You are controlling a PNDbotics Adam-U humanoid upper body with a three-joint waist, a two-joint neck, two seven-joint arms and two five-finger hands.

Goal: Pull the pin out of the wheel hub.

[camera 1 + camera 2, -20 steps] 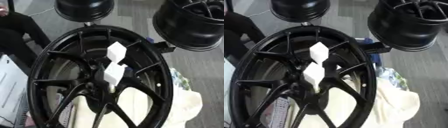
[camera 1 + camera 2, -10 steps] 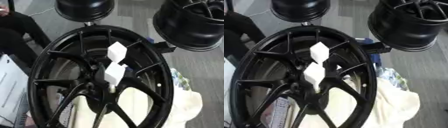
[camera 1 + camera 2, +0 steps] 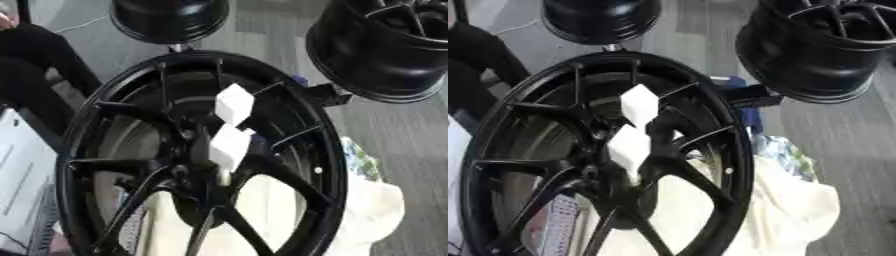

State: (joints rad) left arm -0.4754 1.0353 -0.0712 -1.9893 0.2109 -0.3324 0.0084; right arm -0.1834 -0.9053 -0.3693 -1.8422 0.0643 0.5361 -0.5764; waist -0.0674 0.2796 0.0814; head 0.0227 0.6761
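Observation:
A large black multi-spoke wheel [image 3: 131, 165] stands tilted and fills the middle of both views. At its hub [image 3: 197, 172] two white blocky pieces stick out: an upper one [image 3: 234, 103] and a lower one [image 3: 229, 146]. A short pale stem [image 3: 224, 176] runs from the lower piece down into the hub. Whether the two white pieces are one pin or separate parts I cannot tell. Neither of my hands shows in either view, and nothing touches the white pieces.
Two more black rims stand behind, one at the top centre [image 3: 171, 20] and one at the top right [image 3: 385, 50]. A cream cloth [image 3: 798, 210] lies under the wheel's right side. A blue object [image 3: 750, 117] sits behind the rim. Printed sheets [image 3: 22, 185] lie at the left.

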